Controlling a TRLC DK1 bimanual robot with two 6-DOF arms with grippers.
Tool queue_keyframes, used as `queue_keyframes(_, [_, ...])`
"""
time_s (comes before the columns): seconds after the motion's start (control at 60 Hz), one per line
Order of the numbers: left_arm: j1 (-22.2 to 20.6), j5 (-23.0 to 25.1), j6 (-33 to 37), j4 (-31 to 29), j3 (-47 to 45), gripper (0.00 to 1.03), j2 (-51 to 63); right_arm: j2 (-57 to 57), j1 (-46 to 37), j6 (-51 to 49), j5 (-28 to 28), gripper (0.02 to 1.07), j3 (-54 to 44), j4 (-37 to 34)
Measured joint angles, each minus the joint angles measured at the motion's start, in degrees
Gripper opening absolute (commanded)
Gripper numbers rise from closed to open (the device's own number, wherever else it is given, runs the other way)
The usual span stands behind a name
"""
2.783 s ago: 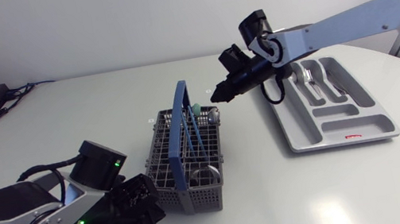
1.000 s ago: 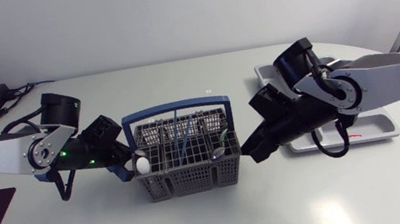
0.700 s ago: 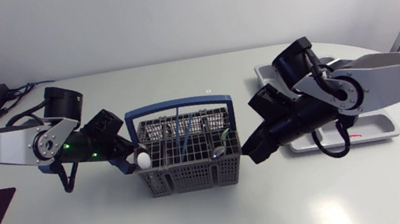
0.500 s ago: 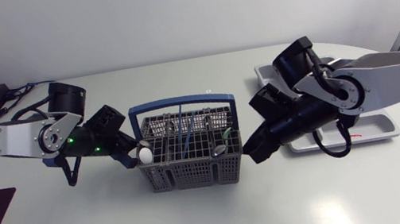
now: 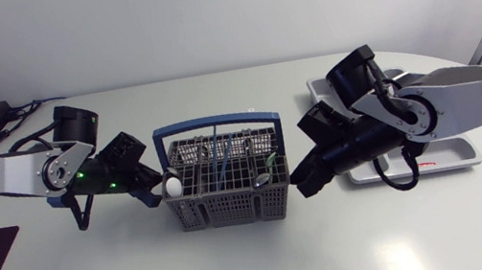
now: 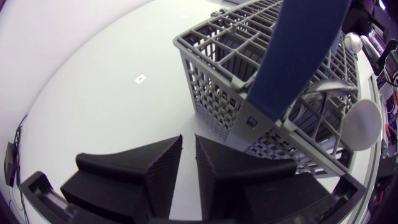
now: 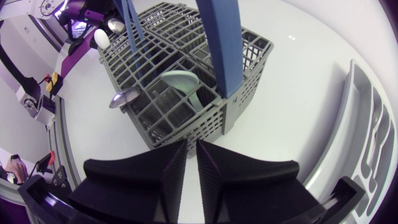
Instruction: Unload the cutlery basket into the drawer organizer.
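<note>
Cutlery basket [image 5: 229, 212] upright mid-table, btwn both claws. Left gripper [image 5: 151, 190] just beside its left end, fingers pinched narrow, holding nothing. Right gripper [image 5: 302, 183] at right end, same deal. Drawer organizer [image 5: 439, 160] partly behind right arm.

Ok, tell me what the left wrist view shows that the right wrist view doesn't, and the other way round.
Only the left wrist view looks between the fingers of the left tool: they are close together with nothing held, at the basket's corner. Only the right wrist view looks between the fingers of the right tool, likewise empty. It also shows the drawer organizer beside it and a pale spoon bowl in a near compartment. Both show the grey cutlery basket, its blue handle and a white rounded piece at its rim.
</note>
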Motion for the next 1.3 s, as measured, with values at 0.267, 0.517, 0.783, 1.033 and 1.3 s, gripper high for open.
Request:
queue_keyframes(0.267, [0.11,-0.20,0.04,-0.04,-1.57,0.36,-1.51,1.27,-0.02,-0.02,1.36,0.30,0.17,2.05])
queue_keyframes(0.517, [3.93,0.98,1.57,-3.41,-4.15,0.76,-6.88,-7.56,-0.07,-0.26,5.03,0.95,-3.65,1.81])
queue_keyframes(0.783, [7.54,5.27,2.16,-14.25,-5.62,0.86,-22.77,-17.86,-0.11,-1.14,6.86,0.97,-5.38,-1.18])
queue_keyframes(1.033, [-2.32,5.60,-3.76,-26.18,-3.61,0.65,-29.75,-20.31,-0.13,-1.55,6.84,0.97,-6.95,-3.10])
queue_keyframes(1.3, [-10.03,1.14,-11.82,-28.02,1.68,0.56,-26.40,-23.21,-0.11,-1.53,6.84,0.97,-6.95,-4.81])
